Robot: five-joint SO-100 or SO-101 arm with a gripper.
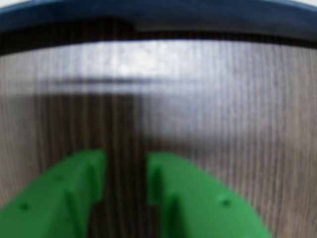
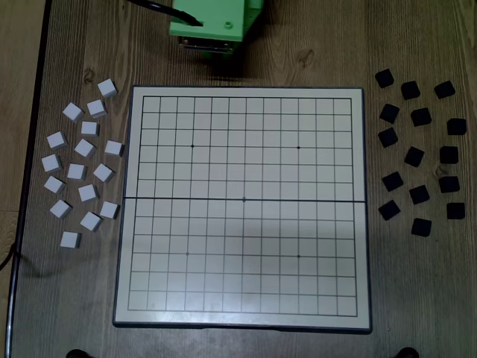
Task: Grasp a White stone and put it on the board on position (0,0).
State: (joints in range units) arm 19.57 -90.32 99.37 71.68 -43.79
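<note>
Several white stones (image 2: 83, 148) lie loose on the wooden table left of the board (image 2: 246, 246), an off-white square with a thin black grid and a dark rim. Position (0,0) (image 2: 244, 199) is the dotted crossing on the thick seam line, and it is bare. No stones are on the board. The green arm (image 2: 212, 26) sits beyond the board's far edge in the fixed view, its fingers hidden there. In the wrist view my gripper (image 1: 126, 158) hangs over bare wood, its green fingers (image 1: 79, 183) apart with nothing between them.
Several black stones (image 2: 417, 156) are scattered on the table right of the board. A blurred dark band (image 1: 158, 20) crosses the top of the wrist view. The table's left edge (image 2: 30, 179) runs close to the white stones.
</note>
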